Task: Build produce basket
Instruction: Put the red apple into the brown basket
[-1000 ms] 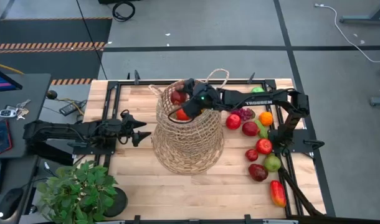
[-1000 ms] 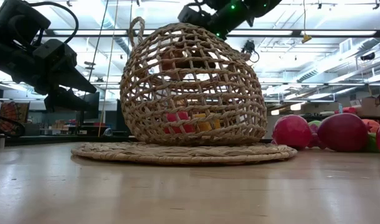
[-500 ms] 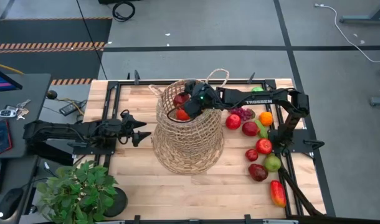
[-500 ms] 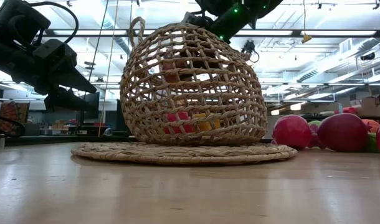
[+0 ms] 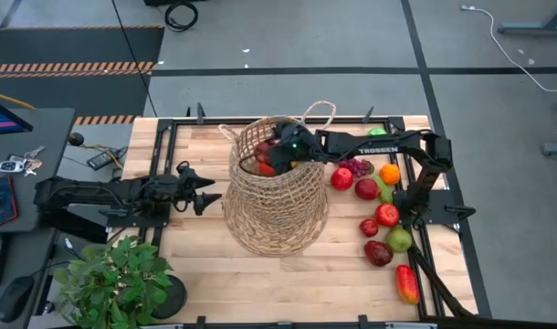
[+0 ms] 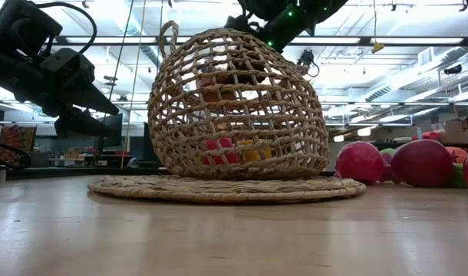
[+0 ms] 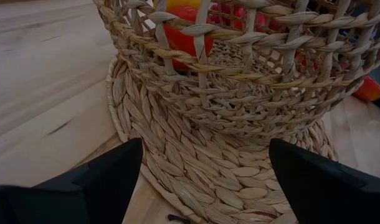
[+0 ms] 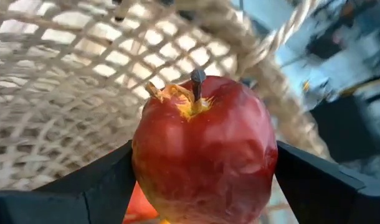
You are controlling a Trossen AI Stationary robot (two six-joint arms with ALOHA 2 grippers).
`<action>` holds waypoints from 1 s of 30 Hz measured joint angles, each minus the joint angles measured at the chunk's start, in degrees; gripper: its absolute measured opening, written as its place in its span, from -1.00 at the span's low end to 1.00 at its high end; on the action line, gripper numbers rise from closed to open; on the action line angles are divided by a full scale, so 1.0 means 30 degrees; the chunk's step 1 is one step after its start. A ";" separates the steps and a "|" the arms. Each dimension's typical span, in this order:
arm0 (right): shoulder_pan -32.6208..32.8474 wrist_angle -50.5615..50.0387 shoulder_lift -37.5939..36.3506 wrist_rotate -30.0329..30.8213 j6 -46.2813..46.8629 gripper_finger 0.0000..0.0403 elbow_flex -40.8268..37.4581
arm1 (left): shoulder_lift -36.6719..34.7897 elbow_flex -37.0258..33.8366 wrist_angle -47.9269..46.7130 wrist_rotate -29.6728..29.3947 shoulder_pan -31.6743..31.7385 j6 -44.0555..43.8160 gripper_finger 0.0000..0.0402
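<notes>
Midway, right gripper (image 8: 202, 186) holds an apple (image 8: 204, 149) inside the basket (image 5: 277, 206); several fruits (image 5: 381, 215) wait outside. Left gripper (image 7: 202, 180) idles, spread wide.

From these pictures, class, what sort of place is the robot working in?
Probably a robotics lab or workshop: a wooden table fitted with two arms on a concrete floor with hazard tape, open ceiling lights and ducts, and a desk with keys alongside.
</notes>
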 joint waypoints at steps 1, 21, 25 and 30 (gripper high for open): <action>0.0000 -0.0308 0.0055 0.0001 0.0425 0.80 0.0000 | -0.0007 0.0000 0.0000 -0.0002 -0.0006 0.0000 0.78; 0.0023 0.4162 -0.2633 0.1870 -0.0444 0.97 0.0000 | 0.0000 0.0000 0.0007 0.0005 -0.0006 0.0000 0.78; -0.0273 0.7354 -0.3748 0.2684 -0.0629 0.96 0.0000 | 0.0000 0.0000 0.0006 -0.0002 -0.0004 0.0000 0.78; -0.0117 0.7546 -0.5856 0.3409 0.1637 0.96 0.0001 | 0.0000 0.0000 0.0007 0.0006 -0.0005 0.0000 0.78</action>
